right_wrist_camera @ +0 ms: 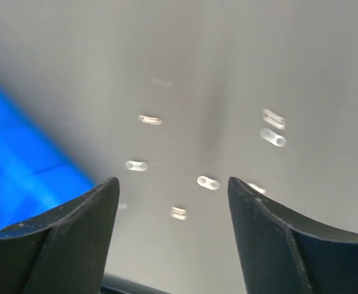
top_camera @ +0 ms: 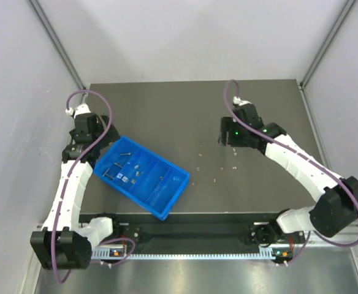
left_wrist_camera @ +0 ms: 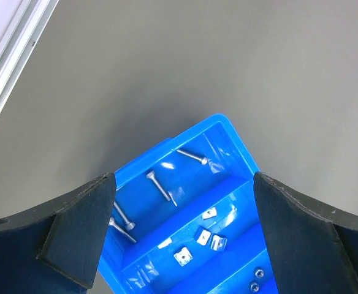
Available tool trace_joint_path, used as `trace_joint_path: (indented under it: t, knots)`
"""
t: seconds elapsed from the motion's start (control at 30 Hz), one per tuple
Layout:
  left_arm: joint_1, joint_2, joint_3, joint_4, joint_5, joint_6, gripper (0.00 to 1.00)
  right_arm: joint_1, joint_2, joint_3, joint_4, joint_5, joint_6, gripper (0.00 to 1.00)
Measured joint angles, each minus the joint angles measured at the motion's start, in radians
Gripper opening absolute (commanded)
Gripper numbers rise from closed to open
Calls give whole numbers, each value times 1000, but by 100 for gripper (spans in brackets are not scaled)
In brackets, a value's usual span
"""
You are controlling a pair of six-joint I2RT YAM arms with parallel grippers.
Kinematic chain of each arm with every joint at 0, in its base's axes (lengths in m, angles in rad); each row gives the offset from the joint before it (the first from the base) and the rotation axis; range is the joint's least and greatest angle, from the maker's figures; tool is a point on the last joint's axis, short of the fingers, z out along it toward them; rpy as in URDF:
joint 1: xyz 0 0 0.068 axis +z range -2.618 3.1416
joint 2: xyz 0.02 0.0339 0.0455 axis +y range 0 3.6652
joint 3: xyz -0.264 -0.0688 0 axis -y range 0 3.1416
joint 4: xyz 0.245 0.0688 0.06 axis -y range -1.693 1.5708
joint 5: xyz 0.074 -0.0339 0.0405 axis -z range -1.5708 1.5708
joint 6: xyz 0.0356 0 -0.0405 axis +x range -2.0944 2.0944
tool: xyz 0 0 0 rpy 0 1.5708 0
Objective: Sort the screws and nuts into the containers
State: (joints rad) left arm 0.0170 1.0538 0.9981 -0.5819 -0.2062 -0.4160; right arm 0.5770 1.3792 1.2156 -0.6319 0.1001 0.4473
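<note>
Standing apart and empty, the right jaws hover over loose metal pieces (right_wrist_camera: 208, 182) on the tabletop (top_camera: 167, 110), likely to pick one, while the left jaws gape above screws (left_wrist_camera: 160, 185) and nuts (left_wrist_camera: 183, 257) sorted in the blue tray (left_wrist_camera: 243, 149).

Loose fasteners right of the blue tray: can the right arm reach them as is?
Probably yes. The right gripper hangs open above the loose fasteners on the table, clear of the blue tray; nothing lies between. Wrist view is blurred, so alignment is unclear.
</note>
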Motion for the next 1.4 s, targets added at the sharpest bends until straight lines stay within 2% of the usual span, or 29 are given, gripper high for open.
trace_joint_path:
  t: [0.17,0.3,0.33,0.37,0.47,0.7,0.87,1.1,1.4]
  knots:
    - [0,0,0,0,0,0,98,-122,-39,-192,-3,28,94,65]
    - [0,0,0,1,0,0,98,-130,-40,-311,-11,29,258,63]
    - [0,1,0,1,0,0,98,-129,-39,-320,-20,29,301,60]
    - [0,2,0,1,0,0,98,-129,-37,-321,-30,30,336,58]
    - [0,4,0,1,4,0,98,-128,-26,-298,-61,55,454,61]
    - [0,5,0,3,4,0,98,-112,3,-232,-126,166,710,59]
    - [0,5,0,3,4,0,98,-109,103,-184,-172,183,857,58]
    - [0,3,-11,10,10,-9,98,-108,210,-180,-214,167,999,56]
    - [0,2,-21,11,12,-16,98,-107,243,-179,-227,160,1085,52]
